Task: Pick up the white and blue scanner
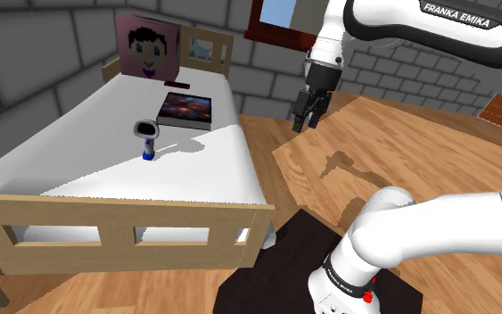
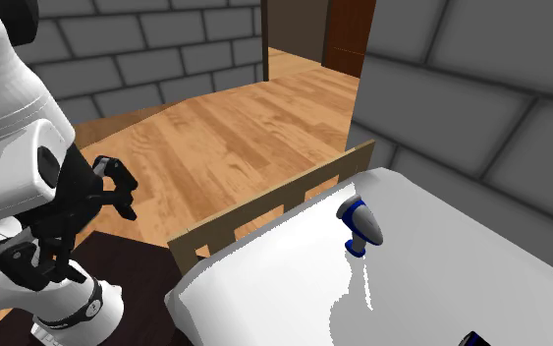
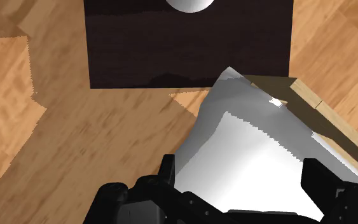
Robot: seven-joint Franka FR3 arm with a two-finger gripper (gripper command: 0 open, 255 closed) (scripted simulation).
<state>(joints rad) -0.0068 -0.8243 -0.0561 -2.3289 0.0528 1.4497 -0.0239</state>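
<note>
On the white bed (image 1: 97,165), the scanner (image 1: 147,139) stands well apart from the parted jaws.

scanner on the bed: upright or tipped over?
Upright: the scanner stands on its blue handle end on the bed, grey head on top, in both exterior views.

White arm (image 1: 445,223), all-black gripper (image 1: 305,126)

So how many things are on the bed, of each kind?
Scanner: 1
Book: 1
Face picture, standing at the head end: 1
Small dark red item: 1
Total: 4
</note>
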